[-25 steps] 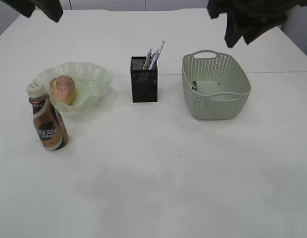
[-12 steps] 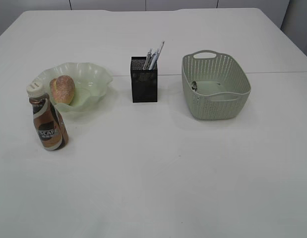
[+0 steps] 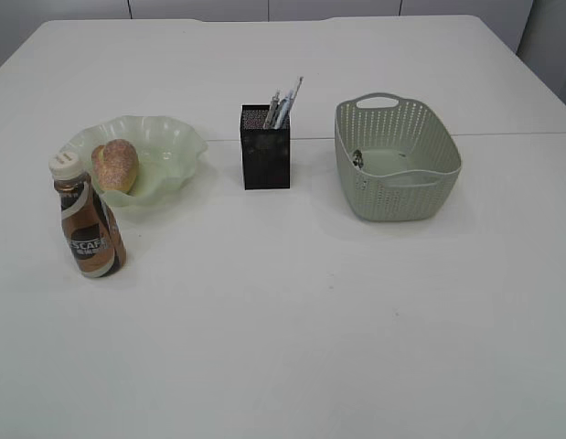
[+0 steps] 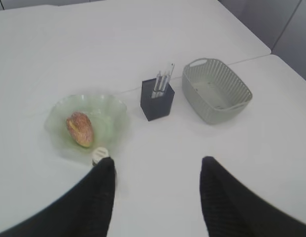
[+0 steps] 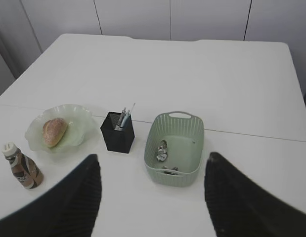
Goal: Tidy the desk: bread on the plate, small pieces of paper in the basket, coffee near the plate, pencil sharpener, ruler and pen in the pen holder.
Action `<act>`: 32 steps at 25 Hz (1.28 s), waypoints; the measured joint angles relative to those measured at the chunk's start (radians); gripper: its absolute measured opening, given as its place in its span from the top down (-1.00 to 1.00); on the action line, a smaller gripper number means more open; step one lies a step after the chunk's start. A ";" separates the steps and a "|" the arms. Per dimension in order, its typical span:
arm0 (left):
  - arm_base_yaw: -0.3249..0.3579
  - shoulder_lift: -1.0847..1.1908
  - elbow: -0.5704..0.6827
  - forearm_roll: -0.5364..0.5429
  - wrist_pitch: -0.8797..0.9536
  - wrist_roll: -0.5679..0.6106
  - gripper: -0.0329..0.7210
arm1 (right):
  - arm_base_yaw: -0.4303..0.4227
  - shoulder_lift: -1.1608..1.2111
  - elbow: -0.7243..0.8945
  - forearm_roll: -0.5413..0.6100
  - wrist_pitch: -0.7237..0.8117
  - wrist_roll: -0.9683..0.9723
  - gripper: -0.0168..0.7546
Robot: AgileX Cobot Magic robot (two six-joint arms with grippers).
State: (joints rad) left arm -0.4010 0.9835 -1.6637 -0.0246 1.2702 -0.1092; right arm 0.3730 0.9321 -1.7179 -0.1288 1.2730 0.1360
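Observation:
The bread point(image 3: 116, 165) lies on the pale green wavy plate point(image 3: 168, 137). The coffee bottle point(image 3: 89, 227) stands just in front of the plate. The black pen holder point(image 3: 265, 151) holds pens point(image 3: 284, 102); the sharpener and ruler do not show. The green basket point(image 3: 429, 142) holds crumpled paper pieces point(image 5: 161, 150). Both grippers are out of the exterior view. My left gripper point(image 4: 157, 165) is open and empty, high above the table. My right gripper point(image 5: 153, 163) is open and empty, high above the table.
A seam between two white tables point(image 3: 511, 134) runs behind the basket. Grey cabinet panels point(image 5: 172, 19) stand beyond the far table edge.
Both arms, seen at the top edge one second ago, have lifted out of the exterior view. The objects on the table have not moved.

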 joint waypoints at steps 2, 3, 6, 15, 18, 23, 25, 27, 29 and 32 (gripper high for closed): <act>0.000 -0.069 0.089 -0.019 0.002 -0.002 -0.14 | 0.000 -0.053 0.054 -0.002 0.000 -0.013 -0.37; 0.000 -0.105 0.124 -0.027 0.002 -0.002 -0.14 | 0.000 -0.077 0.096 -0.002 0.000 -0.022 -0.37; 0.000 -0.211 0.242 -0.031 0.002 -0.002 -0.12 | 0.000 -0.177 0.250 -0.002 0.000 -0.046 -0.37; 0.000 -0.540 0.513 -0.024 0.004 -0.002 -0.04 | 0.000 -0.679 0.721 0.009 -0.129 -0.056 -0.37; 0.000 -0.607 0.573 -0.018 0.004 -0.002 -0.04 | 0.000 -0.792 0.820 0.009 -0.124 -0.058 -0.37; 0.000 -0.676 0.703 -0.015 0.000 0.096 -0.04 | 0.000 -0.912 0.966 0.009 -0.102 -0.080 -0.37; 0.000 -0.710 0.774 -0.015 -0.013 0.126 -0.04 | 0.000 -0.948 1.014 0.009 -0.103 -0.088 -0.37; 0.000 -0.762 0.854 -0.013 -0.040 0.138 -0.04 | 0.000 -0.950 1.060 0.015 -0.103 -0.090 -0.37; 0.000 -0.822 0.938 -0.007 -0.076 0.140 -0.04 | 0.000 -0.950 1.084 0.032 -0.103 -0.093 -0.37; -0.002 -0.914 1.028 0.010 -0.099 0.142 -0.04 | 0.000 -0.950 1.096 0.043 -0.123 -0.096 -0.37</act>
State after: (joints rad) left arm -0.4032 0.0698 -0.6357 -0.0142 1.1709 0.0331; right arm 0.3730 -0.0183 -0.6215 -0.0863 1.1497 0.0401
